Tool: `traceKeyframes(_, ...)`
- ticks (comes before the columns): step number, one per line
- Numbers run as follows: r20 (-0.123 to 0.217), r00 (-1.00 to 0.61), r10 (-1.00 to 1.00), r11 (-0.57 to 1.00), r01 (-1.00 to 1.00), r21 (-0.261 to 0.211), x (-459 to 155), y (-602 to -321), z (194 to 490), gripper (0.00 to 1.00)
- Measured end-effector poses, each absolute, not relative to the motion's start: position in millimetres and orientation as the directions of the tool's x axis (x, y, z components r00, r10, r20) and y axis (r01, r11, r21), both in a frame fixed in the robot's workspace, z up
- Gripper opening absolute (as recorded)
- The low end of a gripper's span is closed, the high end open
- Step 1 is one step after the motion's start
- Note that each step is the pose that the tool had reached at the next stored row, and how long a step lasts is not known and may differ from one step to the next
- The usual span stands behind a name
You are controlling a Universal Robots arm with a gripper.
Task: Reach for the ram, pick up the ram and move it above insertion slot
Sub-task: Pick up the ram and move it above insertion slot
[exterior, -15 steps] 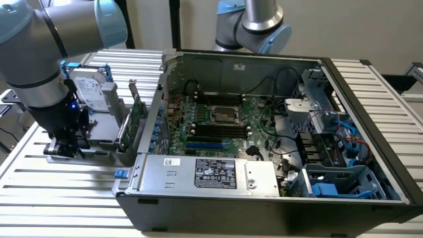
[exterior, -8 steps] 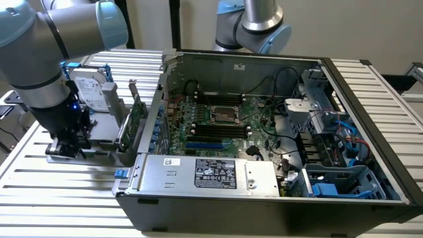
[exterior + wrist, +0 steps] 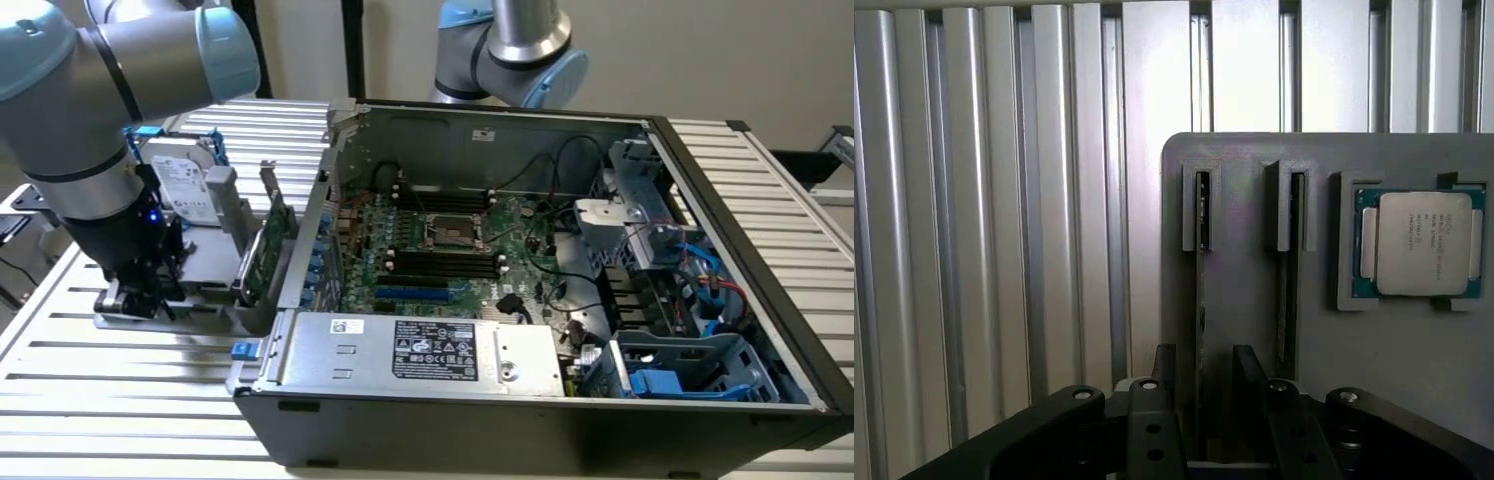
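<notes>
1. The gripper (image 3: pixel 1204 362) was open, holding nothing.
2. Its fingers (image 3: pixel 1165 375) straddled the ram (image 3: pixel 1201 270), with a gap on each side.
3. The ram stood on edge in the holder (image 3: pixel 1244 290), running ahead from between the fingers.
4. A CPU (image 3: pixel 1419 243) lay beyond a second slot (image 3: pixel 1291 215).
5. The case (image 3: pixel 534 400) sat near the gripper, toward the exterior view's right.

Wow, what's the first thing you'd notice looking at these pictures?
The big open computer case sits in the middle of the exterior view, its green motherboard bare. At that view's left, a grey robot arm reaches down to a holder, where its end effector straddles the thin ram stick, near a shiny processor chip.
</notes>
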State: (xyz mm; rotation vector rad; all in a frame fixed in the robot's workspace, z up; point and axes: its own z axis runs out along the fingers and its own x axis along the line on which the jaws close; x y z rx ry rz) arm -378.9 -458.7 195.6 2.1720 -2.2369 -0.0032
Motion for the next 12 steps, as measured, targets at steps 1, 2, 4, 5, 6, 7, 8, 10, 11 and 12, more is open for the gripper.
traceKeyframes(1, 0.016, -0.029, -0.999, 0.030, -0.999, 0.018, -378.9, -458.6, 195.0, 0.36)
traceKeyframes(2, 0.016, -0.029, -0.999, 0.030, -0.999, 0.018, -378.9, -458.6, 194.6, 0.36)
traceKeyframes(4, 0.016, -0.029, -0.999, 0.030, -0.999, 0.018, -378.9, -458.6, 194.4, 0.35)
traceKeyframes(5, 0.016, -0.029, -0.999, 0.030, -0.999, 0.018, -378.9, -458.5, 194.3, 0.28)
traceKeyframes(6, 0.016, -0.029, -0.999, 0.030, -0.999, 0.018, -378.9, -458.5, 194.3, 0.22)
traceKeyframes(7, 0.016, -0.029, -0.999, 0.030, -0.999, 0.018, -378.9, -458.5, 194.3, 0.22)
traceKeyframes(8, 0.016, -0.029, -0.999, 0.030, -0.999, 0.018, -378.9, -458.5, 194.2, 0.22)
traceKeyframes(10, 0.015, -0.029, -0.999, 0.030, -0.999, 0.018, -378.9, -458.5, 194.2, 0.15)
traceKeyframes(11, 0.015, -0.029, -0.999, 0.030, -0.999, 0.018, -378.9, -458.5, 194.2, 0.15)
traceKeyframes(12, 0.015, -0.029, -0.999, 0.030, -0.999, 0.018, -378.9, -458.5, 194.2, 0.15)
